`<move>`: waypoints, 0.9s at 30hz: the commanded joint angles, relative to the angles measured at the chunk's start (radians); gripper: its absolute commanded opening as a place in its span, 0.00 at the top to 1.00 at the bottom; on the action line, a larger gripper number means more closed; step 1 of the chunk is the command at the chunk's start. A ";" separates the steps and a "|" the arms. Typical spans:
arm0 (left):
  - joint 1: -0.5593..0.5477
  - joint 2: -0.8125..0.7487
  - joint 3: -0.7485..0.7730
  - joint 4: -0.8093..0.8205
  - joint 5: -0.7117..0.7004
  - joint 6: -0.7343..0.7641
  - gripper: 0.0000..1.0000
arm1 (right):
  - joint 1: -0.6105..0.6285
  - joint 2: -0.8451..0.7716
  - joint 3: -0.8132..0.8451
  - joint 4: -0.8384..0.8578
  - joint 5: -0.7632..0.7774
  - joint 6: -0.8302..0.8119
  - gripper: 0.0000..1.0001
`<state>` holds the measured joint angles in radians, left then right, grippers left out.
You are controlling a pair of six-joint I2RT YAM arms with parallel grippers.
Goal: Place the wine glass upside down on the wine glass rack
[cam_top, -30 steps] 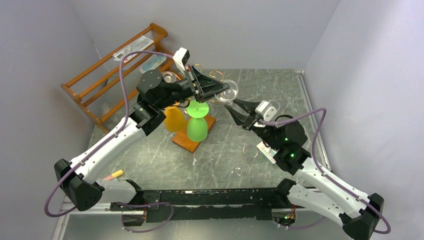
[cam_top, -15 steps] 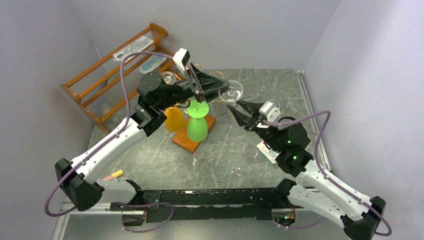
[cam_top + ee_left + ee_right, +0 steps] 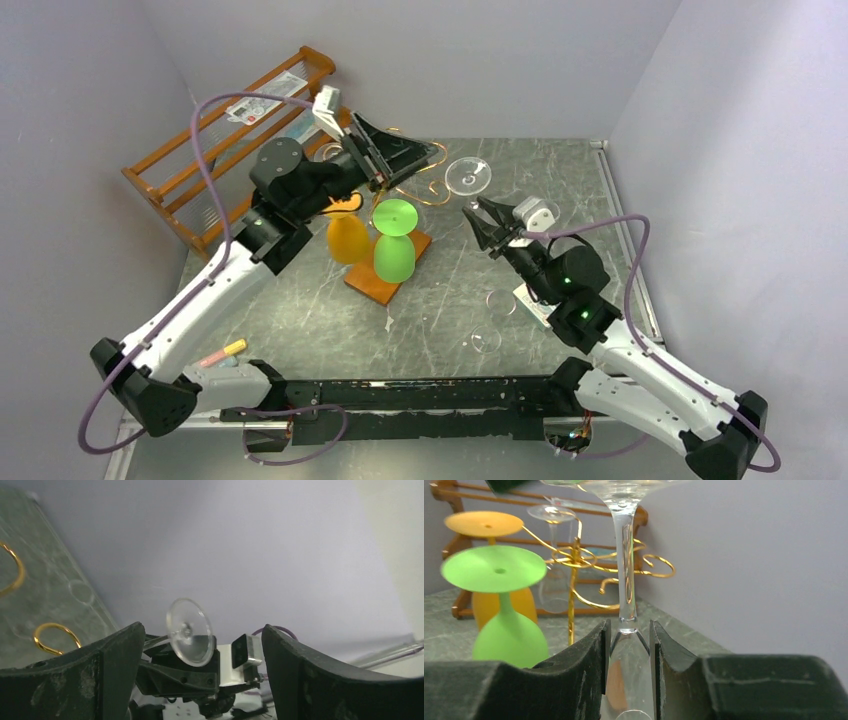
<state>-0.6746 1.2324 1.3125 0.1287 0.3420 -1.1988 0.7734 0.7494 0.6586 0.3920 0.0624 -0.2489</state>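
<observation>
A clear wine glass is held upside down, its round foot (image 3: pixel 468 175) uppermost and its stem (image 3: pixel 626 570) rising from my right gripper (image 3: pixel 483 218), which is shut on the narrow top of the bowl (image 3: pixel 627 630). My left gripper (image 3: pixel 405 158) stands open to the left of the glass, over the wine glass rack, holding nothing. In the left wrist view the foot (image 3: pixel 189 637) shows between the spread fingers, farther off. The rack's gold scroll arms (image 3: pixel 425 188) rise from a wooden base (image 3: pixel 372 287). An upside-down green glass (image 3: pixel 393 245) and an orange one (image 3: pixel 348 238) hang on it.
A stepped wooden slatted shelf (image 3: pixel 230 130) stands at the back left. Two clear glasses (image 3: pixel 498 303) (image 3: pixel 485 340) rest on the table beside the right arm. A pink and yellow marker (image 3: pixel 225 350) lies near the left base. Walls close in at the back and both sides.
My left gripper has opened, let go of the glass foot and drawn back to the left. The right gripper keeps its hold on the glass, shifted only slightly.
</observation>
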 commanded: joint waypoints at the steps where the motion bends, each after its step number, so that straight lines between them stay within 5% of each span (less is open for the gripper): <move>1: 0.014 -0.084 0.127 -0.152 -0.127 0.336 0.08 | -0.054 0.028 -0.020 0.038 0.040 0.043 1.00; 6: 0.015 -0.154 0.180 -0.264 -0.152 0.682 0.07 | -0.172 0.085 -0.057 0.113 -0.070 0.133 1.00; 12: 0.015 -0.242 0.134 -0.334 -0.206 0.902 0.08 | -0.199 0.197 -0.063 0.219 -0.203 0.135 1.00; 20: 0.014 -0.337 0.003 -0.332 -0.426 0.937 0.09 | -0.204 0.383 0.000 0.335 -0.266 0.142 1.00; 27: 0.014 -0.341 0.005 -0.329 -0.442 0.954 0.09 | -0.204 0.473 0.017 0.460 -0.329 0.183 1.00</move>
<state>-0.6643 0.8997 1.3128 -0.1970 -0.0444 -0.2878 0.5747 1.1984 0.6361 0.7055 -0.2058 -0.0902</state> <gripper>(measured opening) 0.905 0.335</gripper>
